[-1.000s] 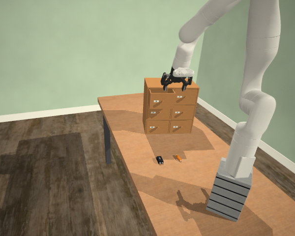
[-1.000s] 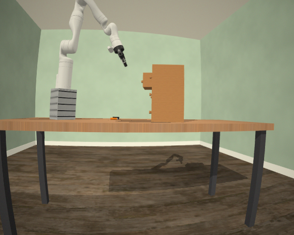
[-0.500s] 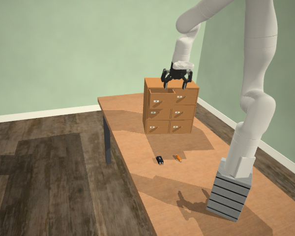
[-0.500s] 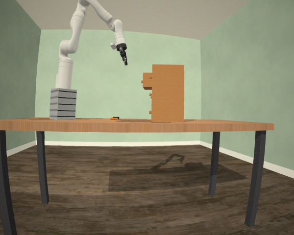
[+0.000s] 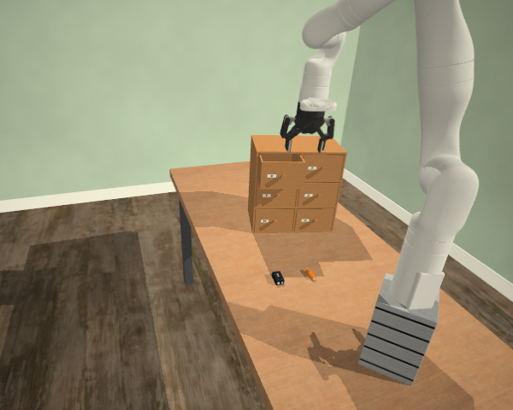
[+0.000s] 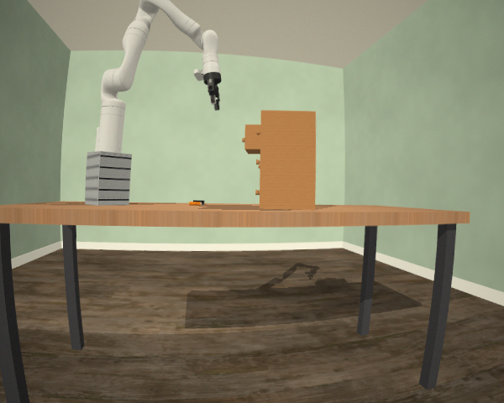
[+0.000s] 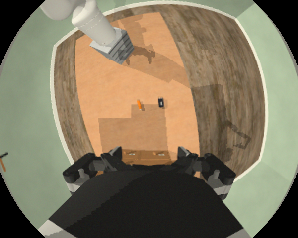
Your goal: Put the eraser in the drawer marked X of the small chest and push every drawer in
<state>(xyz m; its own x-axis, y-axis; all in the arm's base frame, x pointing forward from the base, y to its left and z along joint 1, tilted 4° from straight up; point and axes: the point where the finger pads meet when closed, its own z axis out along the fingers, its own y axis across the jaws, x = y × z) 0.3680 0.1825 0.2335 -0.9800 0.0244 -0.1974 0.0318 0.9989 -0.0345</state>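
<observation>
Wood table (image 5: 287,326) (image 6: 226,217) (image 7: 139,74) w/ 6-drawer chest (image 5: 270,143) (image 6: 287,160) (image 7: 148,158), upper-left drawer (image 5: 280,174) (image 6: 253,138) partly out, its label too small to read. White arm's gripper (image 5: 304,148) (image 6: 216,107) (image 7: 149,153) is wide open, above table height & in front of chest. Small black obj. (image 5: 278,278) (image 6: 198,201) (image 7: 161,102) & orange one (image 5: 310,274) (image 6: 195,203) (image 7: 139,104) lie near each other on tabletop; can't tell which, if either, is the eraser.

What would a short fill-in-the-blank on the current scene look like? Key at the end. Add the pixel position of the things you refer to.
1. The chest (image 5: 251,185) (image 6: 287,160) has one drawer pulled out, in its ____ row.
2. The small cylinder-like item (image 5: 310,274) (image 6: 195,203) (image 7: 139,104) on the table (image 5: 230,247) (image 6: 226,217) (image 7: 104,89) is colored ____.
3. Beside it lies a small item (image 5: 278,278) (image 7: 161,102) colored ____.
4. The fingers of the gripper (image 5: 304,148) (image 6: 216,107) (image 7: 149,154) are ____.

Missing words: top; orange; black; open
</observation>
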